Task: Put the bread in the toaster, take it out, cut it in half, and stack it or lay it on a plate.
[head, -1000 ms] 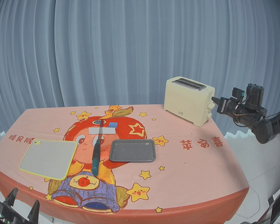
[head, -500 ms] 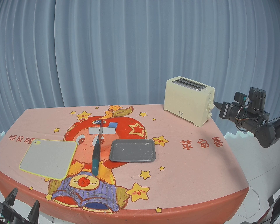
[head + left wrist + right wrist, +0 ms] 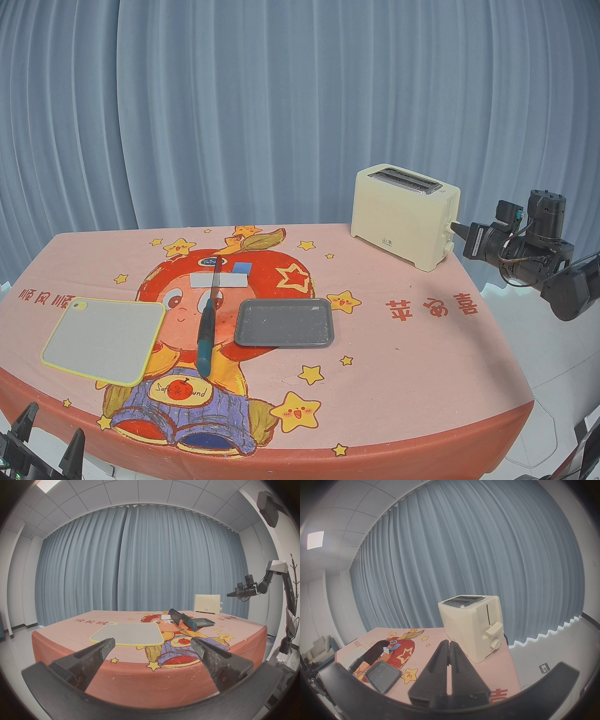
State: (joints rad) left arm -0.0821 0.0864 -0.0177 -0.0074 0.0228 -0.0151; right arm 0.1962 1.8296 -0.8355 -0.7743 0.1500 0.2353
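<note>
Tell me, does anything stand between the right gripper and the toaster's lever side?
Nothing visible does. The shut right gripper points at the lever side of the toaster, only air between; the tray and knife lie mid-table.

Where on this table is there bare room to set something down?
Free: the wide cloth between tray and toaster, out to the right edge; the back left corner behind the board. Crowded: board, knife, tray side by side; right gripper at the toaster's lever end.

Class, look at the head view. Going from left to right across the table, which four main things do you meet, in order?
cutting board → knife → tray → toaster
</note>
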